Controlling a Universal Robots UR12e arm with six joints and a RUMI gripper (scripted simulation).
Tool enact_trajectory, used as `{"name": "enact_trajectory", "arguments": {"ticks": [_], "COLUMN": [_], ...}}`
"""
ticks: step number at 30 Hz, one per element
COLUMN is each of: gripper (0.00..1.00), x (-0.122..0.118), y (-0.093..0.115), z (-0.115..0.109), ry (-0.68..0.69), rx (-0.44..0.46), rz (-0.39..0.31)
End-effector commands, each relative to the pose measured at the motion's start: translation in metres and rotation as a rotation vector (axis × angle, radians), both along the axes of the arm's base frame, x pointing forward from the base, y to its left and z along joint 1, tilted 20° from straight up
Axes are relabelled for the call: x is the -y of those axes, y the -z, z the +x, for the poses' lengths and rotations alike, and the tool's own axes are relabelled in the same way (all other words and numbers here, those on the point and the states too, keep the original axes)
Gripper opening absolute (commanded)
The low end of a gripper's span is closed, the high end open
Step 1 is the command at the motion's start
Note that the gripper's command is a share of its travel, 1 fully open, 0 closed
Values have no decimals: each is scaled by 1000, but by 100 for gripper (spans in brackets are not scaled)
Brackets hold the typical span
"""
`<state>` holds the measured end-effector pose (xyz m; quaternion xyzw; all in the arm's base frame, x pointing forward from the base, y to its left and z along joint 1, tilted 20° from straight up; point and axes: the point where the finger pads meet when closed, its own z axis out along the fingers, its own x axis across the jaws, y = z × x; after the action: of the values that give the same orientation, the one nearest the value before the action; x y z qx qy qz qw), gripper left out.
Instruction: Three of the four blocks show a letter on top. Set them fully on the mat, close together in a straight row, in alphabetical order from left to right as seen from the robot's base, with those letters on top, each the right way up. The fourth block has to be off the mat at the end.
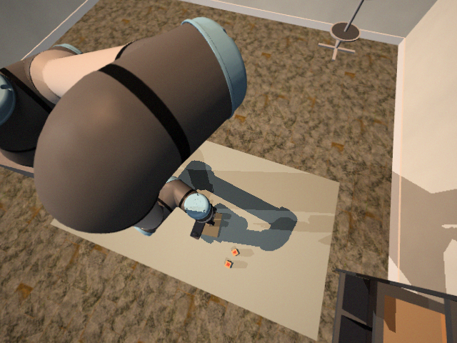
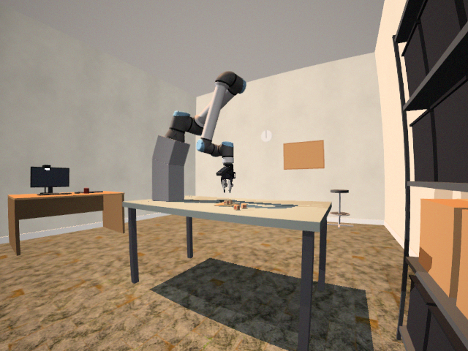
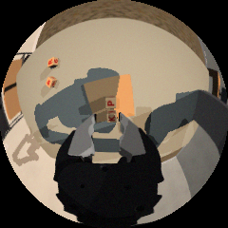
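Orange mat [image 3: 127,97] bears lettered blocks K [image 3: 111,117] and P [image 3: 110,103]; gripper [image 3: 105,127] hangs above, fingers apart, holding nothing

Dark grey arm [image 2: 211,113] with beige links, light-blue joint caps

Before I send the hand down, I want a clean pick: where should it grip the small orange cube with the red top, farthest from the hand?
Grip the small orange cube by two opposite side faces, coming straight down. It sits flat on the beige table, red face up, apart from the other orange cube, so the open hand should fit.
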<state>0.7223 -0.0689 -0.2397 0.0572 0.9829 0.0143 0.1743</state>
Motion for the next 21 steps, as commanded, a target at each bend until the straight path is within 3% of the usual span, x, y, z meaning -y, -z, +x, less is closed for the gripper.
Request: {"name": "enact_trajectory", "arguments": {"ticks": [1,2,3,21], "gripper": [28,28,100,100], "x": [-2,-2,-2,-3], "y": [-3,-4,-3,-2], "z": [-9,-9,-9,-8], "ry": [-1,-1,-2,-1], "rx": [-10,-10,-10,-11], "rz": [4,4,4,5]}}
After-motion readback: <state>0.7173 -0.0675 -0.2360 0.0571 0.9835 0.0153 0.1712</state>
